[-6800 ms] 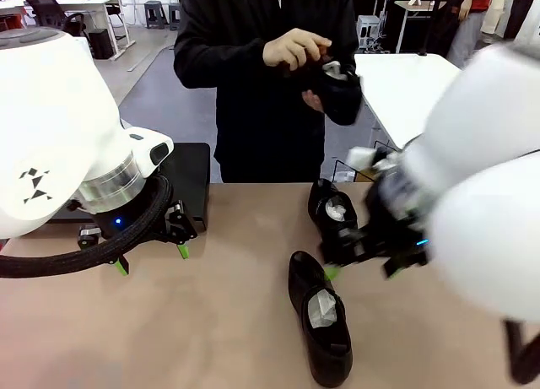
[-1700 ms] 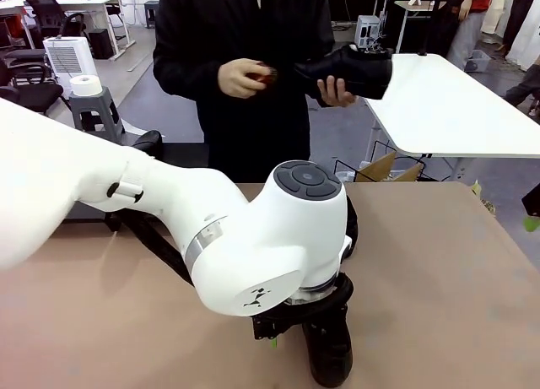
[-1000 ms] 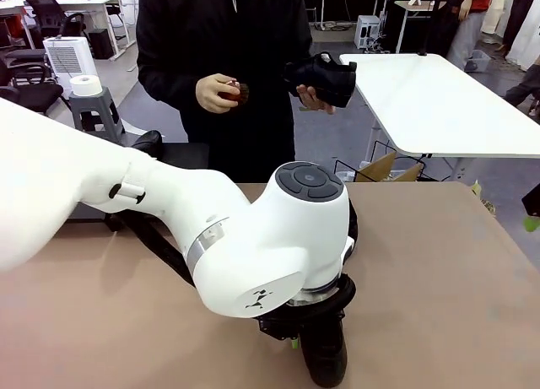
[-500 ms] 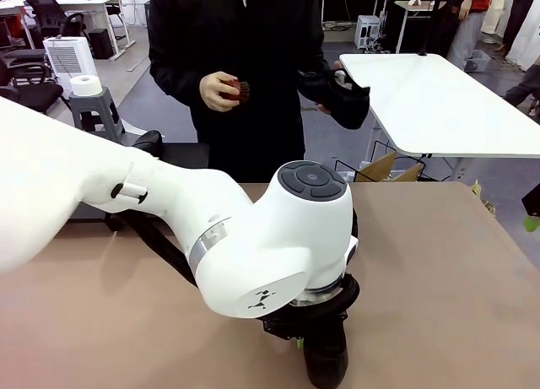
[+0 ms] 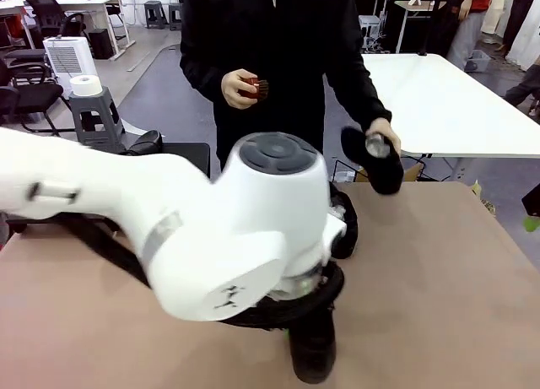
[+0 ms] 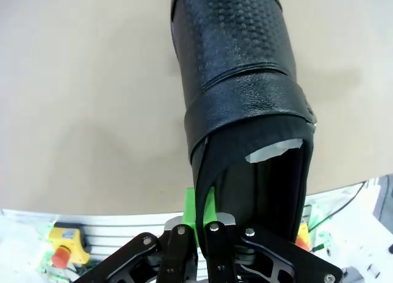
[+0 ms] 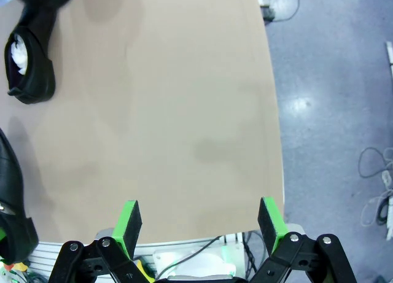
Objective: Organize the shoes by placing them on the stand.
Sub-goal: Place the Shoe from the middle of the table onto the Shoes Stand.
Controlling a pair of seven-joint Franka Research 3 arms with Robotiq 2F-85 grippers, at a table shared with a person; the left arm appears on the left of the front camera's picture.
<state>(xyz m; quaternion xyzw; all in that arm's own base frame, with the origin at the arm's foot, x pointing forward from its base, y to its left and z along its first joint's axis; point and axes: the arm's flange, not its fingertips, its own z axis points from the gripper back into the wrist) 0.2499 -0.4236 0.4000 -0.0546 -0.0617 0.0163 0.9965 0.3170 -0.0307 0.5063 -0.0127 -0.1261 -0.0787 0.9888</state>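
Note:
My left gripper point(image 6: 206, 210) is shut on the side wall of a glossy black shoe point(image 6: 245, 80), one green pad point(image 6: 195, 206) outside the rim, white paper inside. In the front view that shoe point(image 5: 312, 355) pokes out under the left arm's big white wrist near the table's front edge. A second shoe point(image 5: 344, 224) lies behind the wrist, also top left in the right wrist view point(image 7: 27, 68). The person's hand holds a third shoe point(image 5: 375, 161) low over the table's far edge. The black stand point(image 5: 194, 157) is far left, mostly hidden. My right gripper point(image 7: 199, 221) hangs open above bare tabletop.
The person stands at the far side with a small brown brush point(image 5: 255, 87) in the other hand. The brown tabletop point(image 5: 439, 305) is bare on the right. A white table point(image 5: 439, 102) stands behind to the right, a stool with a paper roll point(image 5: 84, 85) at the left.
My left gripper has closed on the near shoe and the arm has swung up and left with it. The person has lowered the held shoe from chest height toward the table's far edge.

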